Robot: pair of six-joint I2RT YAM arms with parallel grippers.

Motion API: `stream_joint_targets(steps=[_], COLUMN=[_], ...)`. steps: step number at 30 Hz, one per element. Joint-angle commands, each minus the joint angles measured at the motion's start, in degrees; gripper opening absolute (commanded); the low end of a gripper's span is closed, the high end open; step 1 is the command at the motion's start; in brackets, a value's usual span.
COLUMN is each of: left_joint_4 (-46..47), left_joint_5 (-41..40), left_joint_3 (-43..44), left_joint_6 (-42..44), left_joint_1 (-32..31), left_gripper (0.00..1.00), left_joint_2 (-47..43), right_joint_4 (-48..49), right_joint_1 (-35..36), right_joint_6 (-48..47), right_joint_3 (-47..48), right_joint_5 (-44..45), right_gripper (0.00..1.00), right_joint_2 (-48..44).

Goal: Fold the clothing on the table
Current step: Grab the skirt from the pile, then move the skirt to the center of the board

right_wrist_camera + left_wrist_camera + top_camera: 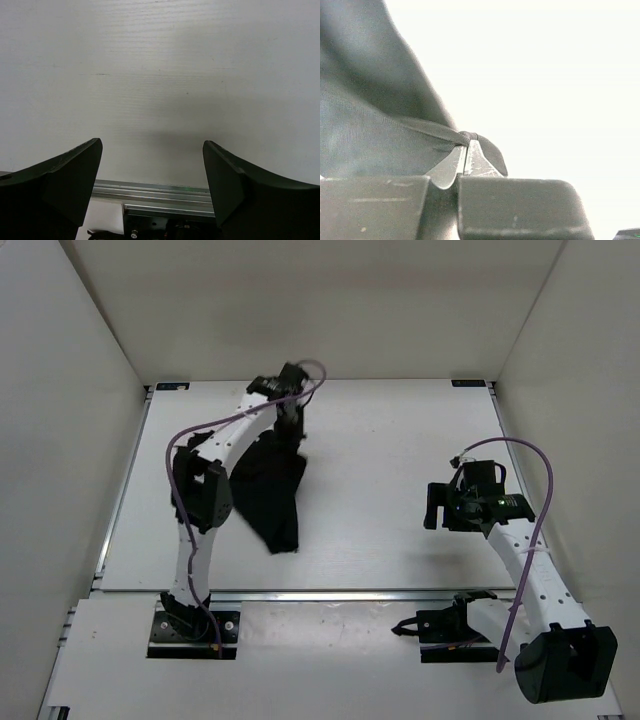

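The clothing (268, 490) is a black garment lying crumpled on the left half of the white table (380, 470), tapering to a point toward the near edge. My left gripper (292, 430) reaches over its far corner and is shut on a pinch of the fabric. In the left wrist view the clothing (370, 135) fills the left side, and a bunched fold is clamped where my left gripper (466, 145) has its tips pressed together. My right gripper (433, 505) hovers over the bare right side, far from the garment. The right wrist view shows my right gripper (152, 150) open with nothing between its fingers.
White walls enclose the table on three sides. A metal rail (330, 592) runs along the near edge, and the same rail (160, 192) shows just below my right fingers. Both arm bases sit on the shelf in front of it.
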Motion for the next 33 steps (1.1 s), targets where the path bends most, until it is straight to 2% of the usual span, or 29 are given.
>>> stream_joint_targets(steps=[1, 2, 3, 5, 7, 9, 11, 12, 15, 17, 19, 22, 25, 28, 33], left_joint_4=[3.30, 7.10, 15.14, 29.48, 35.58, 35.79, 37.54, 37.98, 36.50, 33.51, 32.27, 31.57, 30.34, 31.22, 30.43], left_joint_5=[13.82, 19.35, 22.63, 24.32, 22.58, 20.56, 22.99, 24.75, 26.88, 25.49, 21.81, 18.80, 18.09, 18.01, 19.24], left_joint_3=[31.13, 26.20, 22.58, 7.24, -1.75, -9.16, -21.95, -25.67, -46.12, -55.35, -66.52, -77.53, -83.87, -85.73, -86.09], left_joint_6=[-6.06, -11.40, -15.37, -18.12, -18.14, -18.22, -18.74, -19.01, -13.77, -8.93, -7.24, -6.97, -9.68, -12.94, -12.69], left_joint_1=[0.64, 2.84, 4.16, 4.35, 4.35, 6.10, 10.04, 12.33, 15.25, 13.16, 10.61, 7.53, 6.81, 6.55, 8.57], left_gripper=[0.00, 0.00, 0.00, 0.00, 0.00, 0.00, 0.00, 0.00, 0.00, 0.00, 0.00, 0.00, 0.00, 0.00, 0.00], left_joint_2=[2.74, -0.75, -3.04, -13.82, -21.82, -27.90, -35.20, -37.06, -43.84, -46.39, -49.46, -54.64, -59.57, -64.93, -65.73], right_joint_4=[0.92, 0.83, 0.83, 0.92, 0.65, 1.00, 1.79, 2.41, 4.51, 7.32, 9.79, 13.74, 17.35, 21.56, 25.16], right_joint_1=[-0.75, -0.84, -1.19, -0.84, -0.49, -1.01, -1.10, -1.28, -1.89, -2.33, -1.02, 3.62, 6.88, 7.33, 11.02], right_joint_6=[1.19, 1.28, 1.46, 1.90, 2.25, 1.99, 2.42, 2.69, 3.56, 4.79, 5.15, 6.55, 8.57, 12.61, 13.94], right_joint_3=[0.99, 1.00, 1.08, 0.91, 0.91, 0.91, 0.65, 0.56, 0.12, -0.32, 0.29, 3.70, 7.40, 12.58, 13.04], right_joint_5=[-1.54, -1.54, -1.46, -1.29, -1.72, -1.98, -2.86, -3.82, -5.49, -8.21, -9.88, -10.60, -11.03, -14.37, -15.69], right_gripper=[0.79, 0.79, 0.79, 0.79, 0.78, 0.78, 0.79, 0.79, 0.78, 0.78, 0.79, 0.80, 0.80, 0.79, 0.71], right_joint_2=[-1.21, -1.56, -2.09, -2.70, -2.71, -2.01, -1.66, -1.13, -0.25, 1.32, 2.82, 8.96, 15.29, 25.73, 34.10])
